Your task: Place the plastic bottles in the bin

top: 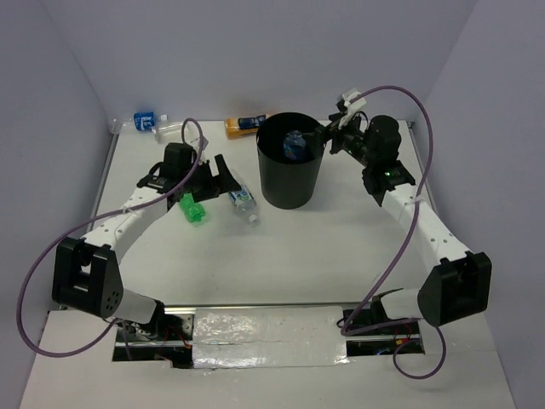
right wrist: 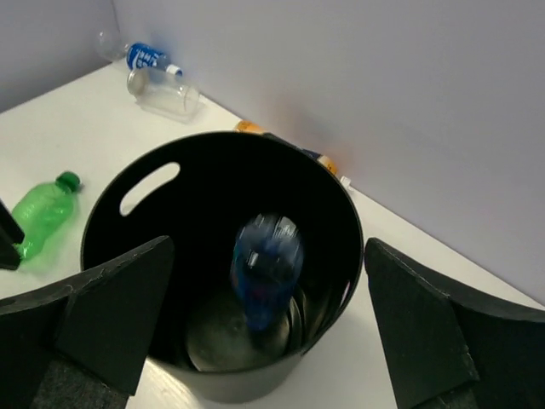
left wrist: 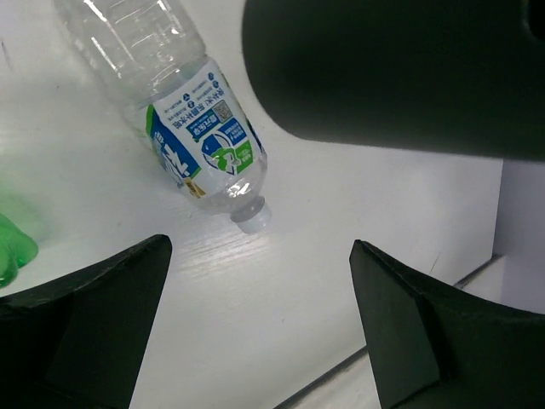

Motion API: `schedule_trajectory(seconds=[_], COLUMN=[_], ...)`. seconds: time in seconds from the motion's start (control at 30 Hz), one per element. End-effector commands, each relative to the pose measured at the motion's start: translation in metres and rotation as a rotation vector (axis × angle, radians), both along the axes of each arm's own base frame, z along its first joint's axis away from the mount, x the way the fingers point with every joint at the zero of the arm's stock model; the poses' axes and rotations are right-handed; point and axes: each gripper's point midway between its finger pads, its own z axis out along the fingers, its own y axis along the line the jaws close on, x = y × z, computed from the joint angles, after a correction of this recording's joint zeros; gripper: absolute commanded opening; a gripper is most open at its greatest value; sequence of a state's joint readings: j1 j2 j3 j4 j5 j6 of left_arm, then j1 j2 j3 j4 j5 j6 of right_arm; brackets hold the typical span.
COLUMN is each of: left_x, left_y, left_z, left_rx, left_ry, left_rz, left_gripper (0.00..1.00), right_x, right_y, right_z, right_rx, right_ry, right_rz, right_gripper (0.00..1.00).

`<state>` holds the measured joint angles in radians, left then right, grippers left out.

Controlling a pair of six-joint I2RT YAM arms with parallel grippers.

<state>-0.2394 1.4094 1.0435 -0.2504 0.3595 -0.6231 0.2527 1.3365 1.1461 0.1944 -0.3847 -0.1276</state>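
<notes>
Hanging spread and empty over the smooth, round black bin point(right wrist: 221, 179), the right tool point(right wrist: 266, 251) frames a blurred blue-labelled bottle point(right wrist: 266, 273) inside it. The left tool point(left wrist: 260, 245), also spread, hovers above a clear ridged bottle point(left wrist: 200, 141) lying on the white counter point(left wrist: 358, 196) near a green bottle point(right wrist: 43, 213).

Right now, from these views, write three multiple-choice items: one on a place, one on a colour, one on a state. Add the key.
1. Relative to the bin, the orange bottle lies: A inside B behind C in front
2. Inside the bin, the bottle is: A green B orange C blue
3. The right fingers are: A open over the bin B shut on a bottle C shut, empty
Key: 1 B, it lies by the back wall; 2 C, a blurred blue shape shows inside; 3 A, they are spread, with the bin's mouth between them.
</notes>
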Motion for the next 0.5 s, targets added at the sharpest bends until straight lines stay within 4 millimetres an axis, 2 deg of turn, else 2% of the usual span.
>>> schedule_trajectory(seconds=[0.0,0.03,0.1,0.13,0.17,0.2,0.27,0.3,0.33,0.37,0.4,0.43,0.47], left_x=[0.018,0.022,0.028,0.030,0.035,0.036,0.047,0.045,0.055,0.057,0.059,0.065,0.067], left_y=[0.007,0.009,0.009,0.007,0.005,0.004,0.001,-0.001,-0.005,-0.007,-0.011,-0.014,-0.017], left_z=[-0.002,-0.005,-0.008,-0.019,-0.018,-0.032,-0.033,-0.052,-0.045,-0.050,-0.066,-0.061,-0.074], left_rx=[0.034,0.032,0.029,0.027,0.024,0.036,0.060,0.098,0.097,0.112,0.142,0.145,0.163], left_ry=[0.065,0.090,0.122,0.175,0.180,0.236,0.243,0.307,0.296,0.311,0.343,0.341,0.372], left_rz=[0.178,0.232,0.278,0.308,0.324,0.349,0.376,0.383,0.386,0.385,0.383,0.378,0.376], left_gripper=[0.99,0.99,0.99,1.00,0.99,0.99,0.99,0.99,1.00,0.99,0.99,0.99,0.99], right_x=[-0.034,-0.049,-0.067,-0.081,-0.091,-0.097,-0.118,-0.126,-0.131,-0.135,-0.140,-0.142,-0.143], right_y=[-0.001,-0.002,0.002,0.001,0.004,0.004,0.005,0.004,0.004,0.006,0.005,0.006,0.005], right_z=[0.050,0.061,0.055,0.062,0.059,0.054,0.060,0.057,0.052,0.045,0.046,0.044,0.041], right_rx=[-0.037,-0.035,-0.033,-0.022,-0.009,-0.006,0.014,0.015,0.023,0.028,0.030,0.032,0.032], right_ry=[-0.129,-0.153,-0.119,-0.131,-0.106,-0.091,-0.100,-0.085,-0.050,-0.028,-0.035,-0.027,-0.022], right_rz=[0.060,0.082,0.148,0.164,0.197,0.211,0.249,0.263,0.274,0.297,0.304,0.310,0.311], right_gripper=[0.99,1.00,1.00,1.00,1.00,1.00,1.00,1.00,1.00,1.00,1.00,1.00,1.00])
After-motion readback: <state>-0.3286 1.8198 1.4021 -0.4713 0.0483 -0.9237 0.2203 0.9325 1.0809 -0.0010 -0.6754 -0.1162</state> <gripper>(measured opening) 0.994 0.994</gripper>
